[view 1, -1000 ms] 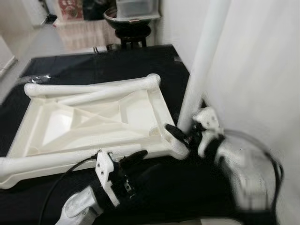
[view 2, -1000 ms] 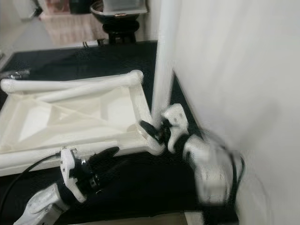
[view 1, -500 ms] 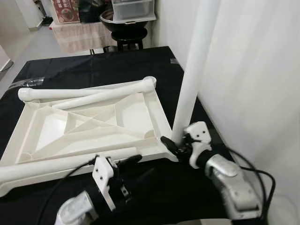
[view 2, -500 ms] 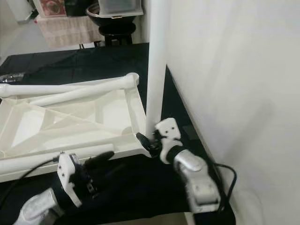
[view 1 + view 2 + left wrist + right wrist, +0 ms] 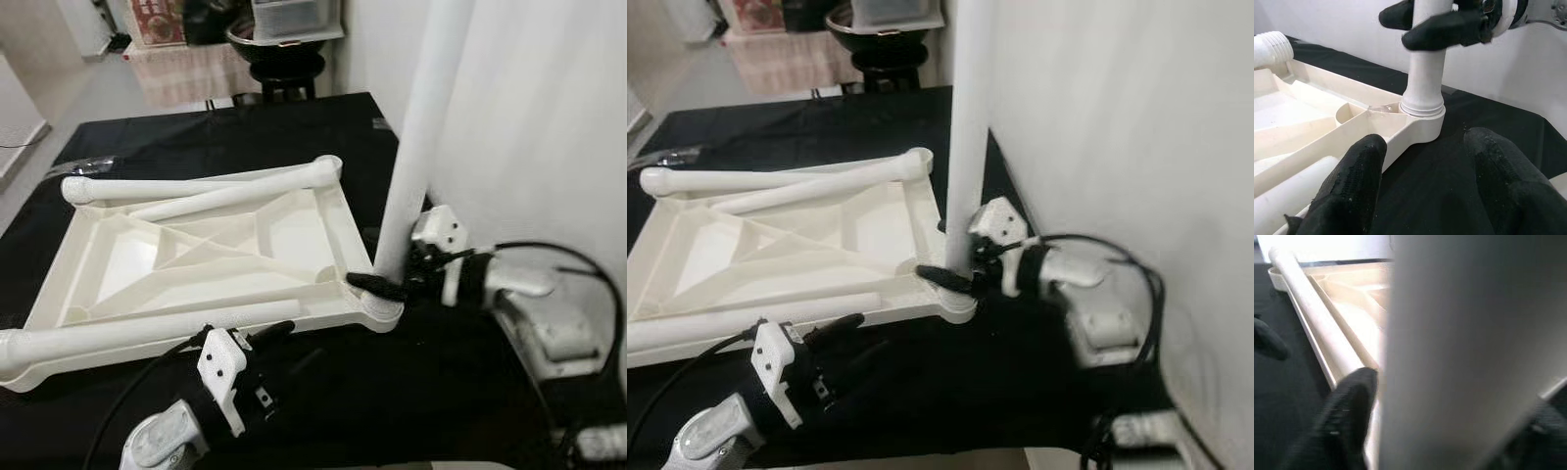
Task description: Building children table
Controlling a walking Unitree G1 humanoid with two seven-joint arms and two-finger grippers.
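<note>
One big white table top lies upside down in the middle of the frame, on the black counter. Its white leg stands straighter in the lower right corner than a moment ago, so it looks nearly fixed. The right gripper has its fingers open around the leg. The left gripper waits open, lower left.

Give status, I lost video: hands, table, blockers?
Right hand open around upright leg at tabletop corner socket. Left hand open, near that corner. Three legs loose on tabletop. Wall close right.
</note>
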